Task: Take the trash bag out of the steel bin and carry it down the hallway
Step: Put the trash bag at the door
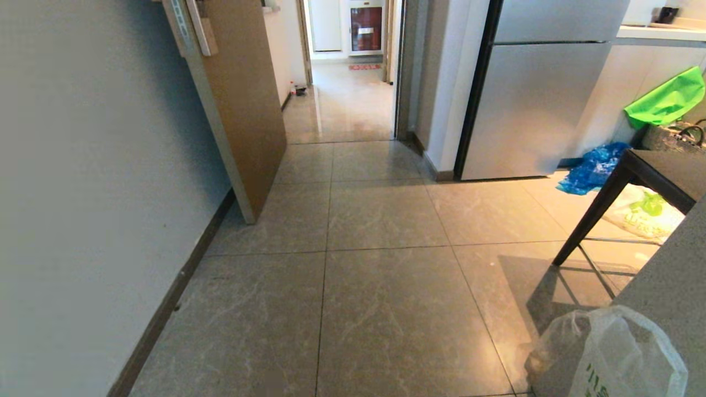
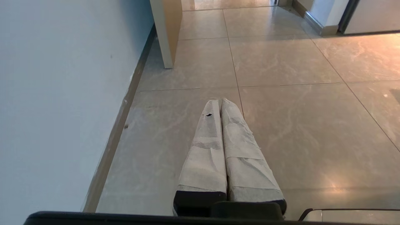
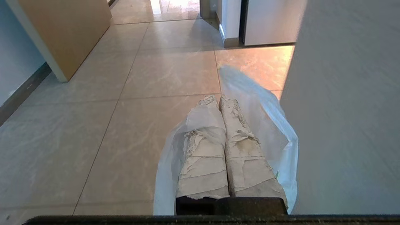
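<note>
Trash bag cut off at head-view edge (green print partly seen). Right hand level, clamped on bag; left hand level, fingers together, empty.

head: high, facing doorway | wrists: low, forward | shared: floor

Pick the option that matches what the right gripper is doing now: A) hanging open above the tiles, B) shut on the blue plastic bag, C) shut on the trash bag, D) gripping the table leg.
C: in the right wrist view the right gripper has its fingers pressed together with the translucent white trash bag draped around them, above the floor tiles.
</note>
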Controlling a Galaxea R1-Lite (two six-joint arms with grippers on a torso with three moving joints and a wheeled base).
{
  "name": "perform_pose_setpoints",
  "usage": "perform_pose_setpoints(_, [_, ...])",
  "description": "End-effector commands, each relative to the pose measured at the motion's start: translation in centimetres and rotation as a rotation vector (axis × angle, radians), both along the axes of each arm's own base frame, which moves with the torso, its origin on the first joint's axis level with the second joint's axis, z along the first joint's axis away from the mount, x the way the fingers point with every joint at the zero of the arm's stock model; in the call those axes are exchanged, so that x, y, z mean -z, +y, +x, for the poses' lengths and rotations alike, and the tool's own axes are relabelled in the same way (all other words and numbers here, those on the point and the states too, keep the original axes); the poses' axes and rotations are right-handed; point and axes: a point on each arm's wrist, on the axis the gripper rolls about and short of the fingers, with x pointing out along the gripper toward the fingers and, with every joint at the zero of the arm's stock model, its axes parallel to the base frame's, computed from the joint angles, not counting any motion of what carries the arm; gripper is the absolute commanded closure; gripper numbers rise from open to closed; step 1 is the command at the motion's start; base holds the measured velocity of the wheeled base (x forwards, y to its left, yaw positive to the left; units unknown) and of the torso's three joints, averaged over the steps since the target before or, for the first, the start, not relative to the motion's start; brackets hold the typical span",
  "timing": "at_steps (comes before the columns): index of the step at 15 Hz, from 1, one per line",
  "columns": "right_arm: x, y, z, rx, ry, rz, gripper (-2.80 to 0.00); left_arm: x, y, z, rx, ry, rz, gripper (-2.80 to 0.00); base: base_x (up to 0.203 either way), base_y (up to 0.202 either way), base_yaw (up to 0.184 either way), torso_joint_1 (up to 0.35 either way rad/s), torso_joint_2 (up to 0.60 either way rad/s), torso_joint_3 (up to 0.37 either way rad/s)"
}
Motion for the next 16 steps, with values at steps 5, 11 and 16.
perform_pose_setpoints(5, [0.84, 0.00, 0.24, 0.000, 0.029, 0.000, 0.00, 0.00, 0.00, 0.00, 0.000, 0.000, 0.000, 0.00, 0.188, 0.000, 0.000, 0.003, 0.00, 0.004])
perform_pose_setpoints(11, [0.84, 0.00, 0.24, 0.002, 0.029, 0.000, 0.00, 0.00, 0.00, 0.00, -0.002, 0.000, 0.002, 0.00, 0.191, 0.000, 0.001, 0.002, 0.00, 0.003])
perform_pose_setpoints(16, [0.84, 0.00, 0.24, 0.000, 0.029, 0.000, 0.00, -0.02, 0.00, 0.00, -0.002, -0.001, -0.004, 0.00, 0.191, 0.000, 0.001, 0.003, 0.00, 0.003])
